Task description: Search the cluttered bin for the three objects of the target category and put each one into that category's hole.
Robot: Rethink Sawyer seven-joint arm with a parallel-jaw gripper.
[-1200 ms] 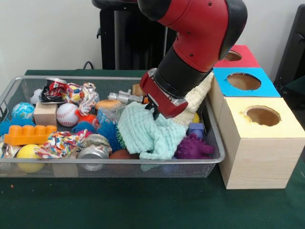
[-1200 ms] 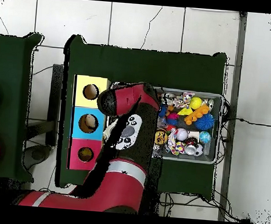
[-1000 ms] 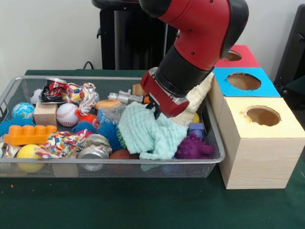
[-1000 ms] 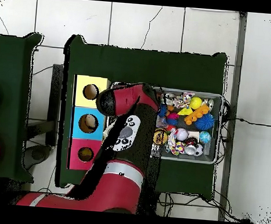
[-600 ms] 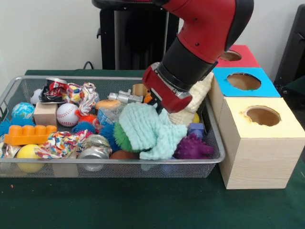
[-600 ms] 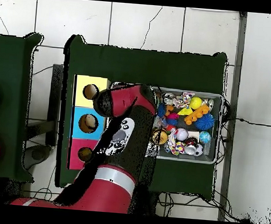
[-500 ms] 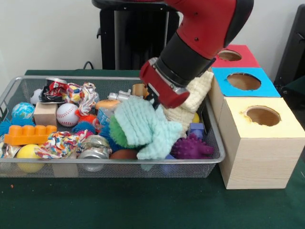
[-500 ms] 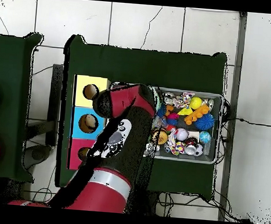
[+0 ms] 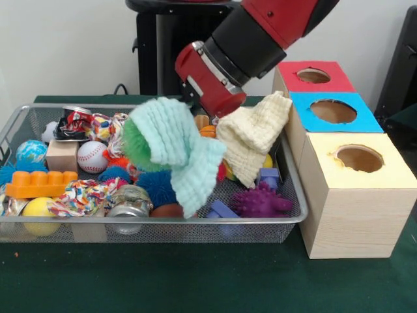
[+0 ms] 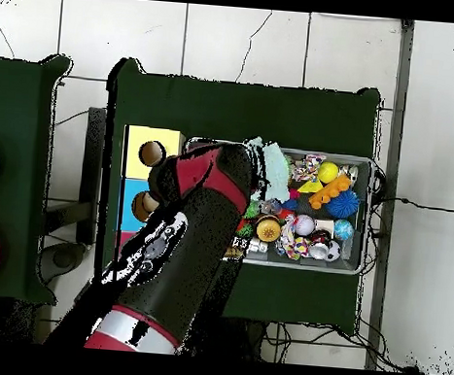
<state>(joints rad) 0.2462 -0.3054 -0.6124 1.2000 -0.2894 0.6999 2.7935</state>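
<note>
While it lay bunched low among the clutter a second ago, the mint-green waffle-knit cloth [image 9: 174, 151] now hangs in the air above the silver wire-mesh bin [image 9: 294, 207], draped over a fuzzy green ball that has come up with it. It dangles from the robot's gripper [image 9: 193, 104], whose fingers are hidden behind the red cuff and the fabric (so I cannot tell how they stand, though the cloth plainly hangs from there). Lifting has uncovered a cream waffle-knit cloth [image 9: 255, 135] slumped against the bin's right end, beside a purple spiky rubber toy [image 9: 260, 201]. That suggests the first cloth is being moved aside, away from the holes, with more still to find. To the right of the bin stand three wooden boxes with round holes, topped yellow [image 9: 357, 159], blue [image 9: 333, 111] and red [image 9: 314, 75]. Everything rests on a dark green table covering [image 9: 195, 280]; behind is a pale wall, and from overhead a floor of light tiles.
</note>
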